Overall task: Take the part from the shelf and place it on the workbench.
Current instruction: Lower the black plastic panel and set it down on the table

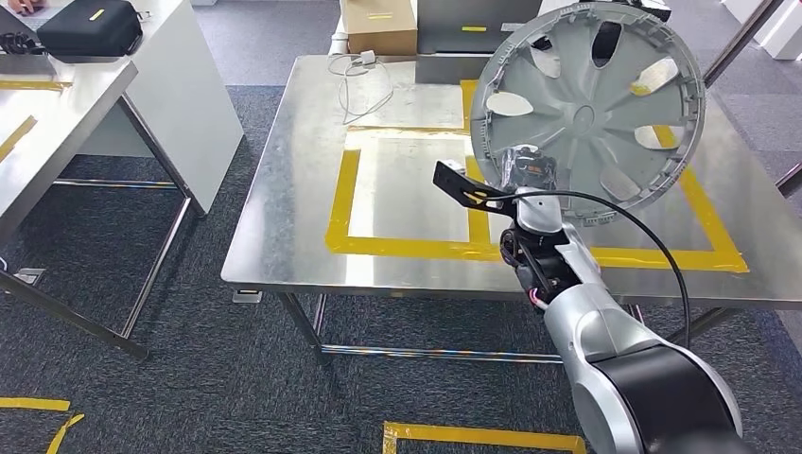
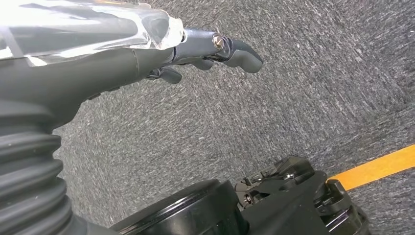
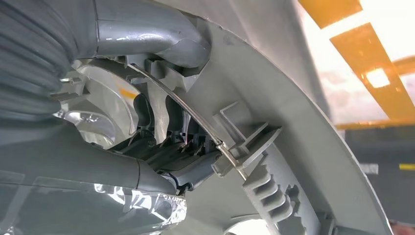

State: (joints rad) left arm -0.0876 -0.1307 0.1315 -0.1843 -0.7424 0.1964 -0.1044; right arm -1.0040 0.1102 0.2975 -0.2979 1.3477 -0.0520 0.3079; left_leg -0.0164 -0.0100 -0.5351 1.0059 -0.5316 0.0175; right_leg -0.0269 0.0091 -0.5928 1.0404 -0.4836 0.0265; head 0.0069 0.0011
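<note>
Hubcap (image 1: 588, 113) held tilted over the table's (image 1: 303, 208) right half, gripped at its near rim by the right hand (image 1: 526, 172).
Right wrist view: fingers (image 3: 147, 39) are hooked on the rim, so slipping is risked; left hand (image 2: 205, 49) hangs spread, holding nothing.

We see our right hand (image 1: 526, 168) holding a grey wheel cover (image 1: 588, 109) upright above the steel desk (image 1: 293, 199), over its yellow tape square (image 1: 342, 203). A cardboard box (image 1: 379, 26) sits at the desk's far edge.
</note>
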